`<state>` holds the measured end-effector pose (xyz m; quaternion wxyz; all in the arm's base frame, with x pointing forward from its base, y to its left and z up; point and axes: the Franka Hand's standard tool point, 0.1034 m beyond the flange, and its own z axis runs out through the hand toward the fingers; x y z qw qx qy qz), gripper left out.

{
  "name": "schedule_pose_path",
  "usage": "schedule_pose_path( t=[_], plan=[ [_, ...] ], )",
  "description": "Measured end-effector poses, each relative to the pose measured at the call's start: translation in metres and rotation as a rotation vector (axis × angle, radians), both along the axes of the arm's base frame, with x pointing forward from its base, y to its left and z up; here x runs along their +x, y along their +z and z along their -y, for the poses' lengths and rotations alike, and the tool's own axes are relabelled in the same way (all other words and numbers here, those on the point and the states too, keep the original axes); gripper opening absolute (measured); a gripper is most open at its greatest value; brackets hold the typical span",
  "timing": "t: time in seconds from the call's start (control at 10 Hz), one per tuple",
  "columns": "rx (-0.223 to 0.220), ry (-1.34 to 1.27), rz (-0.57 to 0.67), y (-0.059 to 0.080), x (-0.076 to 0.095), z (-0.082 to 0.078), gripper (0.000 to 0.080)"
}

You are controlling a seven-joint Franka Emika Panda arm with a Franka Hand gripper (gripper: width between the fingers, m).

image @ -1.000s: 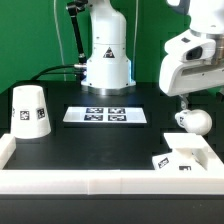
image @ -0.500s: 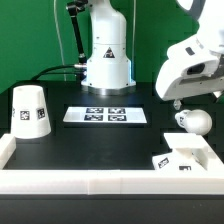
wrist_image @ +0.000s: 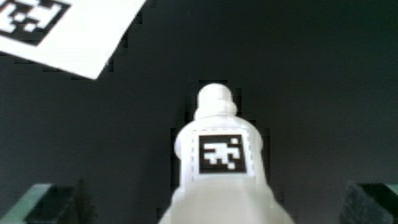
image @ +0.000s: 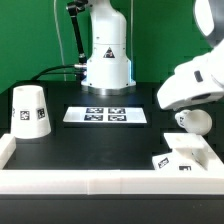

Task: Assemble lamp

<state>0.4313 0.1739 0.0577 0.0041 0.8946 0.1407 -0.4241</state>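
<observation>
The white bulb point(image: 191, 122) lies on the black table at the exterior view's right, its neck and a square tag showing in the wrist view point(wrist_image: 217, 150). My gripper point(image: 185, 108) hangs just above it, open; in the wrist view point(wrist_image: 214, 205) the dark fingers point(wrist_image: 54, 203) stand apart on either side of the bulb without touching it. The square base point(image: 182, 157) lies near the front right. The tapered shade point(image: 29, 110) stands at the exterior view's left.
The marker board point(image: 105, 115) lies in the middle of the table. The arm's white pedestal point(image: 107, 60) stands behind it. A white rim point(image: 80, 183) runs along the front edge. A white tagged corner point(wrist_image: 54, 30) shows in the wrist view.
My gripper has come down and tilted toward the bulb, now close above it. The bulb, base and shade have not moved.
</observation>
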Motion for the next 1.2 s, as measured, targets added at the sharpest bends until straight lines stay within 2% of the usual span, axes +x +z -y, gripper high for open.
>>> schedule_pose_path(
  t=[0.2,0.4,0.8,1.2],
  plan=[
    [-0.013,0.002,0.012,-0.005,0.005,-0.001,0.0699],
    [-0.028,0.0,0.006,-0.012,0.002,-0.001,0.0699],
    [-0.025,0.0,0.033,-0.036,-0.01,-0.005,0.0699],
    [-0.028,-0.003,0.028,-0.047,-0.013,-0.005,0.0699]
  ],
)
